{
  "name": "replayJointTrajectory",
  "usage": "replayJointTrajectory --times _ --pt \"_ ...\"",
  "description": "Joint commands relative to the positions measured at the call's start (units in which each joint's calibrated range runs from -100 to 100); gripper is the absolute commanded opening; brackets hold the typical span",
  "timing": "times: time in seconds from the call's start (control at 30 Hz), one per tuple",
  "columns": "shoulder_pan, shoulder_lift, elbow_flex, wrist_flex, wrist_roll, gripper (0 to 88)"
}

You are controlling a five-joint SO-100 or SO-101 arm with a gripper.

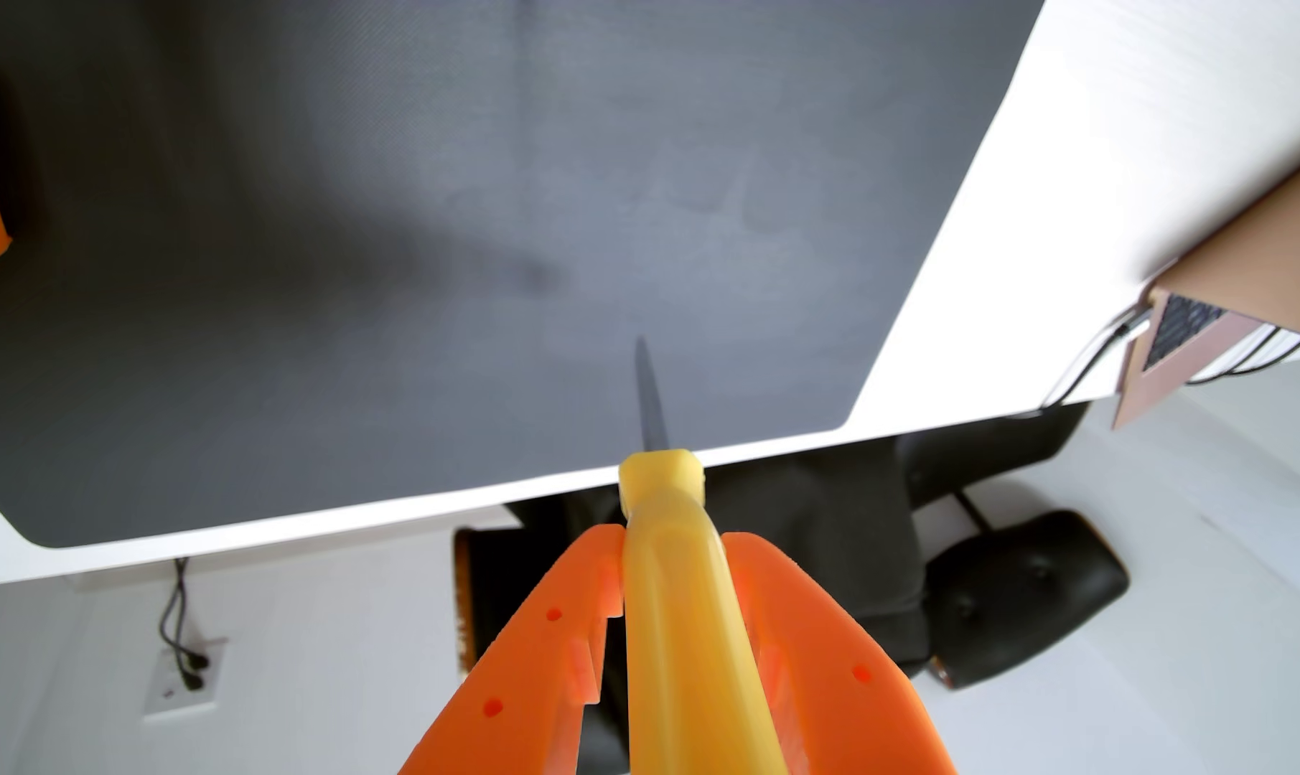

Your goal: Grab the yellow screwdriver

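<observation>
Yellow screwdriver [676,596], orange gripper [673,540], grey mat [408,223]

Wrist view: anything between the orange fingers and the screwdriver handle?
Nothing. In the wrist view the gripper is shut on the yellow screwdriver, both fingers touching its handle.

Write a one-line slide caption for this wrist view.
Orange gripper shut on the yellow screwdriver, its dark shaft pointing out over the grey mat.

In the wrist view, the screwdriver [669,589] sits between the end effector [673,533] fingers, above the mat [408,261].
</observation>
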Motion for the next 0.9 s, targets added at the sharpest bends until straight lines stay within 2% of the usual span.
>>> replayJointTrajectory --times 0.0,0.87 --pt "0.46 -1.40 -1.92 -0.40 -0.20 1.1" --pt "0.46 -1.83 -2.10 -0.40 -0.26 1.1"
